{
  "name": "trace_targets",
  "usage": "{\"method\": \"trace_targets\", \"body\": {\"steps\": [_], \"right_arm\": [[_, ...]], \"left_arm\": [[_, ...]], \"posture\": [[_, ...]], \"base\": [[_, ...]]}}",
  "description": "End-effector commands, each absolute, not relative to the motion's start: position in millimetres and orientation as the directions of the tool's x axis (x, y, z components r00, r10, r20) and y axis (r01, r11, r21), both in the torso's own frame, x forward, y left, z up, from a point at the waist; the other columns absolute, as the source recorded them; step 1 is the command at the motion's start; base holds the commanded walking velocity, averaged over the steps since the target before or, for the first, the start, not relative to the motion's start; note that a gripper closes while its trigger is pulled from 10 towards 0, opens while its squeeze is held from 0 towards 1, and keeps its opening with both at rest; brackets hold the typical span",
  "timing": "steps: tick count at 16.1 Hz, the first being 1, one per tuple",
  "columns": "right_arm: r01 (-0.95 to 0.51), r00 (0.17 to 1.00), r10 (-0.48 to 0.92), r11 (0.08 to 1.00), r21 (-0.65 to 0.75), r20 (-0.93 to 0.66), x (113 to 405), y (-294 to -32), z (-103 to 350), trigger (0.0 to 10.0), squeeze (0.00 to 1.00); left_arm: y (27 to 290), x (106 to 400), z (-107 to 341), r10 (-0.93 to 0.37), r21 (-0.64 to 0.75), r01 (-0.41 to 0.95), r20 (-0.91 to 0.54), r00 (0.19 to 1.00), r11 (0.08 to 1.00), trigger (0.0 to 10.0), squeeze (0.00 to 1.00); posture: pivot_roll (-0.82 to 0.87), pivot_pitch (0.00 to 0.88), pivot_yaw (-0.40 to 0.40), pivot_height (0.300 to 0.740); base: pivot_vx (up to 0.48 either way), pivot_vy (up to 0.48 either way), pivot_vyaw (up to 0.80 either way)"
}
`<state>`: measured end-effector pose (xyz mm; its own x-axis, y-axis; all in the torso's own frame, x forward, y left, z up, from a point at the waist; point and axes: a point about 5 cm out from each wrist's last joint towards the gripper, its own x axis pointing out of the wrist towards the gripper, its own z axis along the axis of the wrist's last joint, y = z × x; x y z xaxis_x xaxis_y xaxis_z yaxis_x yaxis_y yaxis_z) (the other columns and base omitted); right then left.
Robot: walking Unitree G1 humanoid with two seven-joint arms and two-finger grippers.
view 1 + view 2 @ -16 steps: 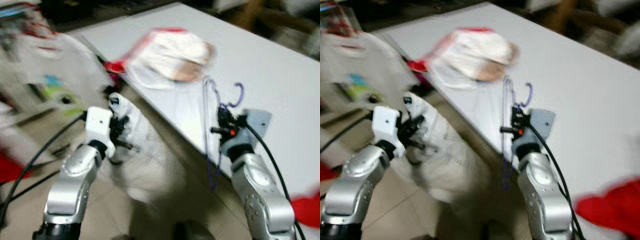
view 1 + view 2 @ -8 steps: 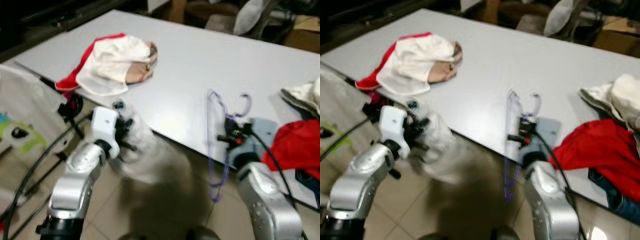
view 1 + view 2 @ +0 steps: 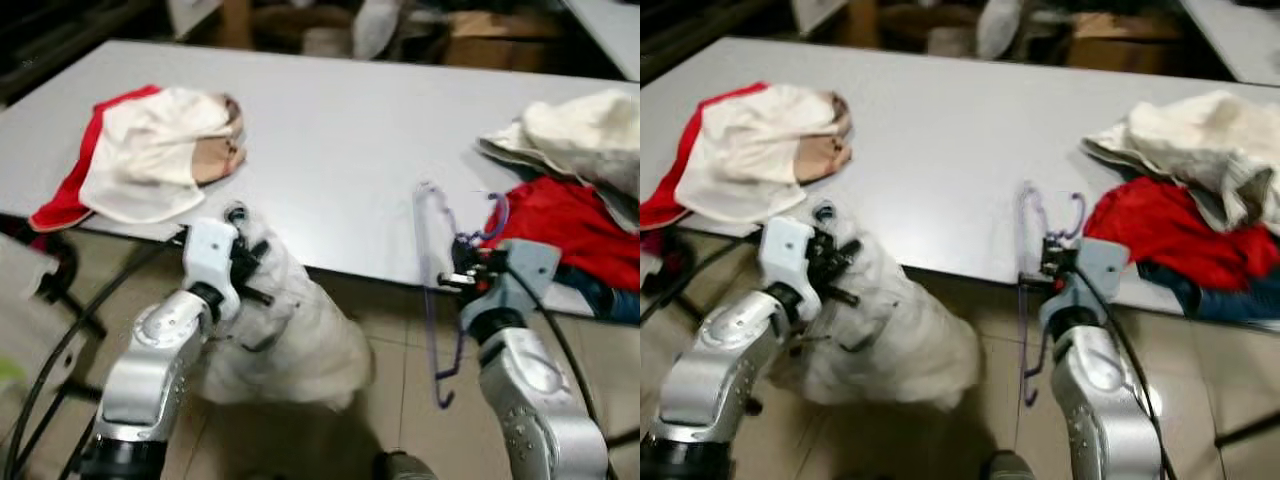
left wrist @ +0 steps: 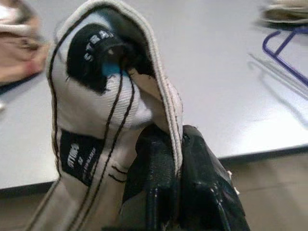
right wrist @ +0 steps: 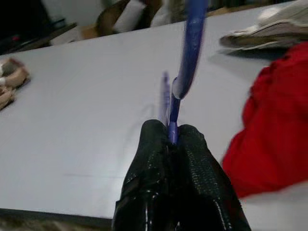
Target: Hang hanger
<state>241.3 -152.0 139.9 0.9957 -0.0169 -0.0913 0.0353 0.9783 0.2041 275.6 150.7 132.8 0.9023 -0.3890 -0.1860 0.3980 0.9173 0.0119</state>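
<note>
A large pale grey table [image 3: 330, 120] fills the upper frame, with a red and cream clothing heap [image 3: 150, 150] at upper left and a red and beige pile [image 3: 570, 190] at upper right. At lower left, the left gripper [image 4: 175, 159] pinches the collar of a white garment with black trim [image 3: 285, 330] that sags toward the floor. Right of centre, the right gripper [image 5: 173, 137] is clamped on a thin purple wire hanger [image 3: 435, 290] at the table's near edge. The hanger could swing and snag the table edge, or the garment could slip free.
</note>
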Motion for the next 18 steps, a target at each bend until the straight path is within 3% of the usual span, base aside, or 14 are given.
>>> {"method": "trace_targets", "body": {"steps": [1, 6, 14, 18], "right_arm": [[0.022, 0.996, -0.002, 0.973, 0.231, -0.088, 241.8, -146.7, 140.1, 10.0, 0.00], [0.026, 0.997, -0.009, 0.977, 0.211, -0.080, 252.2, -149.1, 141.0, 10.0, 0.00], [-0.055, 0.997, 0.062, 0.987, 0.150, -0.042, 255.7, -142.6, 140.4, 10.0, 0.00], [-0.127, 0.991, 0.132, 0.982, 0.142, -0.028, 256.8, -133.5, 147.7, 10.0, 0.00]], "left_arm": [[161.2, 274.6, 143.4, -0.367, 0.049, 0.378, -0.150, 0.918, 0.925, 10.0, 0.00], [163.0, 284.8, 146.9, -0.353, 0.056, 0.361, -0.122, 0.928, 0.931, 10.0, 0.00], [154.6, 287.2, 144.8, -0.386, 0.042, 0.392, -0.109, 0.916, 0.919, 10.0, 0.00], [160.6, 294.3, 154.3, -0.320, 0.019, 0.320, -0.032, 0.947, 0.947, 10.0, 0.00]], "posture": [[-0.10, 0.076, 0.064, 0.740], [-0.12, 0.016, 0.048, 0.740], [-0.10, 0.035, 0.070, 0.740], [-0.13, 0.028, 0.062, 0.740]], "base": [[0.000, 0.394, 0.00], [0.000, 0.407, 0.00], [0.000, 0.396, 0.00], [0.000, 0.000, -0.71]]}}
